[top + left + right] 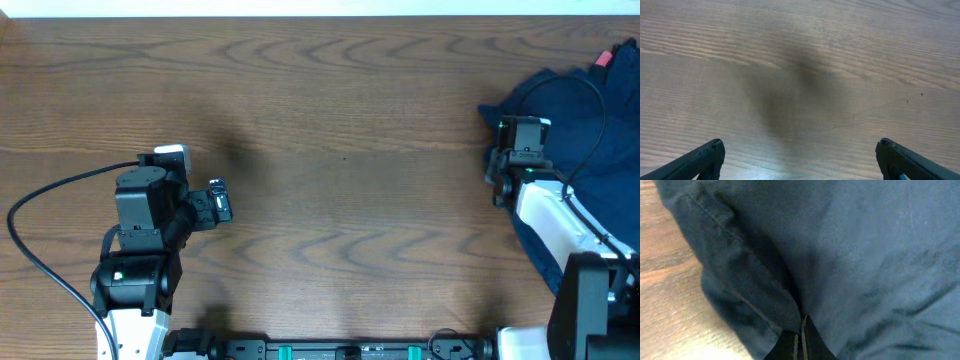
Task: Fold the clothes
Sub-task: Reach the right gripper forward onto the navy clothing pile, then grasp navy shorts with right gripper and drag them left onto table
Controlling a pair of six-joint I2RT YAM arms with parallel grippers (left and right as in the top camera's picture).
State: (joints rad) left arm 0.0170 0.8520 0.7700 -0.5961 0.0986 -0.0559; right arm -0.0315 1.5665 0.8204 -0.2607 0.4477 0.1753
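Clothes [560, 130] lie bunched on the surface [350, 120], pinched by the right end effector [801, 332]; the left end effector [800, 160] hangs released.

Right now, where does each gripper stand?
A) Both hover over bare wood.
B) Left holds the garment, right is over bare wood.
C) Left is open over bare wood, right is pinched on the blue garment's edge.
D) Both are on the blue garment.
C: the left gripper has its fingers spread above the bare table, while the right gripper is closed on a fold of the blue garment.
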